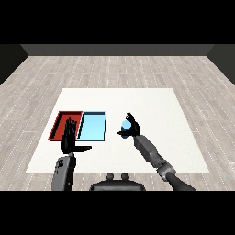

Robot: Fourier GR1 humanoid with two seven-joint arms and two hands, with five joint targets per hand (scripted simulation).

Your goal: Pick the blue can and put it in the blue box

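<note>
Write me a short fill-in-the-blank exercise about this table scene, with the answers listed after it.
1. The blue can is at the robot's ____ hand.
2. The light blue tray lies directly beside the ____ tray.
3. The left hand has its fingers ____, holding nothing.

Answers: right; red; straight

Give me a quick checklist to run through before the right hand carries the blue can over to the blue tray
1. Can held: right hand is at the blue can, its fingers not yet closed round it. Not ok.
2. Can off the table: cannot tell from this view.
3. Target free: light blue tray shows nothing inside. Ok.
4. Path: bare white table lies between can and tray. Ok.
5. Left hand out of the way: it is open over the red tray, close to the blue tray's edge. Not ok.
</note>
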